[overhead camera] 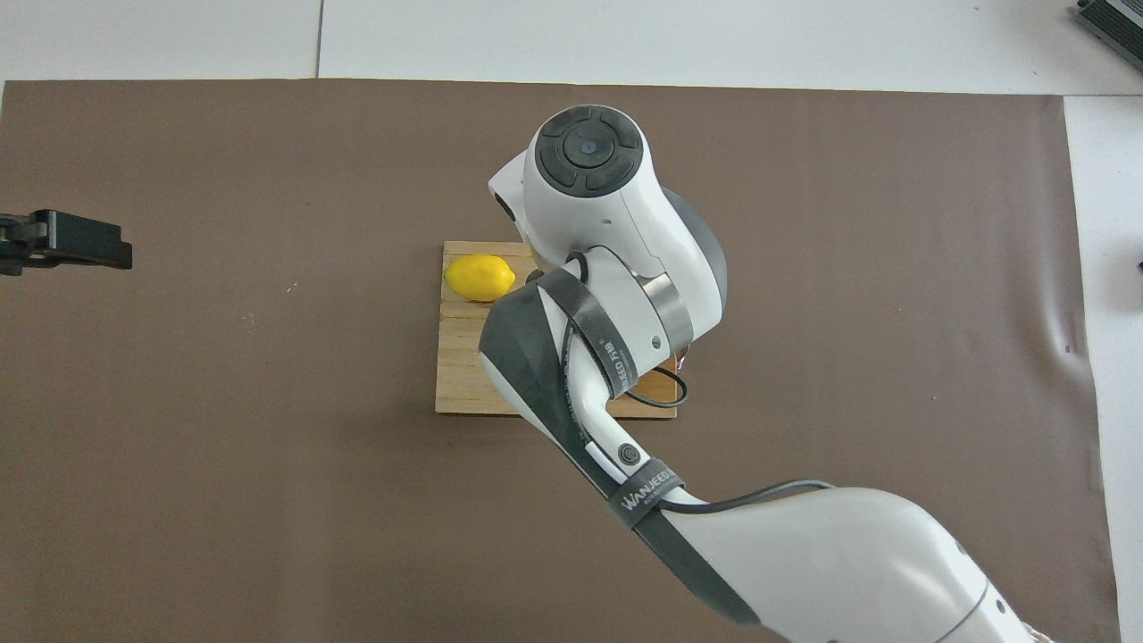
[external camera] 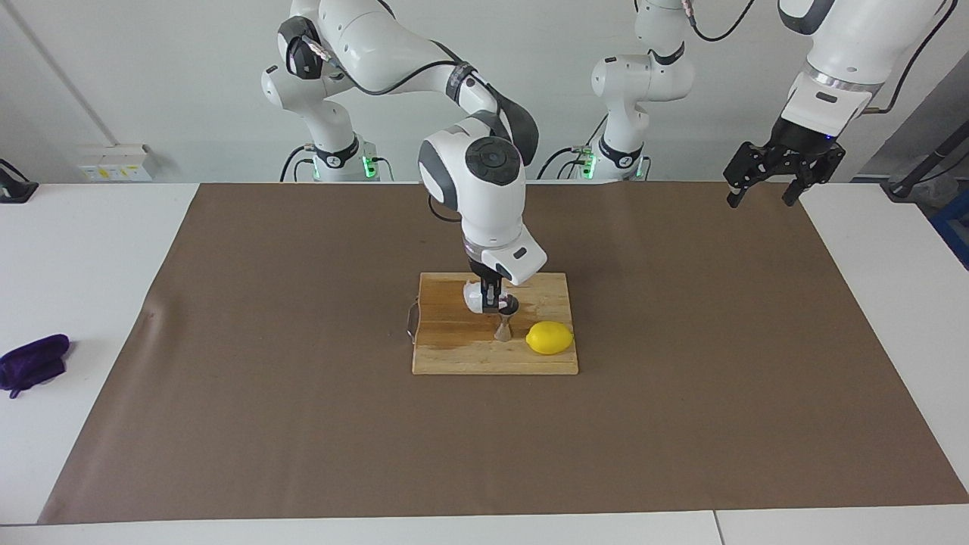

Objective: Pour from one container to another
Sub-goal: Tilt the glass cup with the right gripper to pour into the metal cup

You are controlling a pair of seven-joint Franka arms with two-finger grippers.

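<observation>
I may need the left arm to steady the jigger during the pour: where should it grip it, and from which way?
Grip the jigger at its narrow waist, where the two cones meet and keep fingers from slipping. Come in low and level from the lemon side, probably angled past the lemon, since the right gripper holds the glass cup over its rim. The left gripper waits off the board.

"WANHEED" (partly legible) is printed on two black straps [overhead camera: 649, 494] wrapped round the right arm [overhead camera: 804, 554].

A robotics lab: two white arms [external camera: 484, 182] bolted at a white table [external camera: 91, 250] covered with brown paper [external camera: 303, 424], bare walls around.
</observation>
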